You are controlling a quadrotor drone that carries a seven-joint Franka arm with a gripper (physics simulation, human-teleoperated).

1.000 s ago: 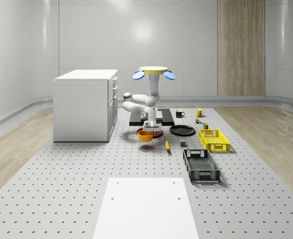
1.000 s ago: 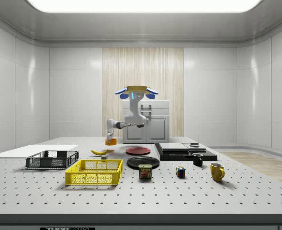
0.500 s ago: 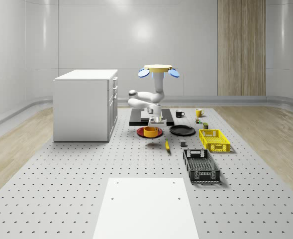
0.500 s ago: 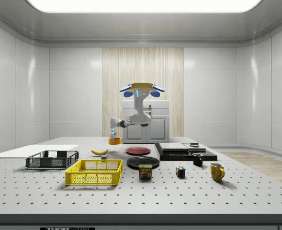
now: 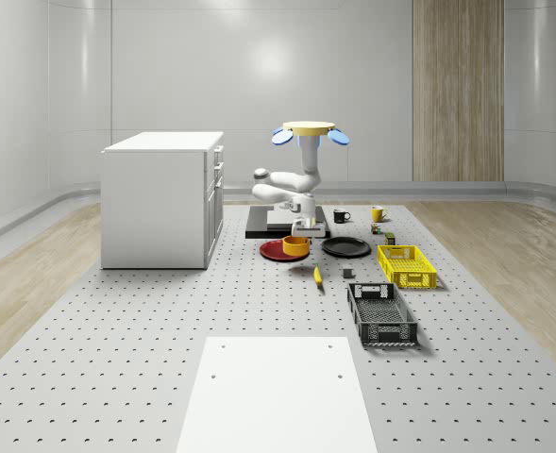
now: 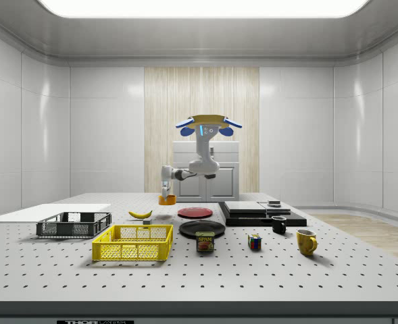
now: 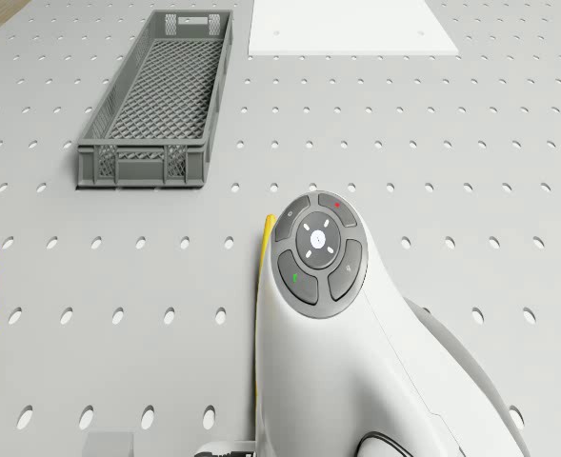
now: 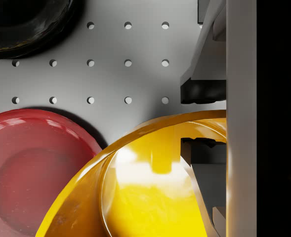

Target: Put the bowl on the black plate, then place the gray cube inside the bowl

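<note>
The orange bowl (image 5: 296, 245) hangs a little above the table, in front of the red plate (image 5: 276, 251) in the whole-scene view. My gripper (image 5: 301, 227) is shut on its rim. In the wrist view one finger (image 8: 202, 91) is outside and the other inside the bowl (image 8: 150, 192), with the black plate (image 8: 26, 24) beyond the red plate (image 8: 31, 168). The black plate (image 5: 345, 247) lies just right of the bowl. The gray cube (image 5: 348, 274) sits on the table nearer the camera, beside the banana (image 5: 317, 275). The drone (image 5: 311, 133) hovers above the table.
A yellow crate (image 5: 407, 265) and a dark crate (image 5: 381, 313) stand on the whole-scene view's right. A white cabinet (image 5: 164, 198) stands on the left and a white sheet (image 5: 276, 396) lies at the front. Two mugs (image 5: 342, 216) and small items sit behind the black plate.
The drone and arm have carried the bowl to the whole-scene view's right and farther back, still in front of the red plate but nearer its right side. The gripper stays shut on it.
</note>
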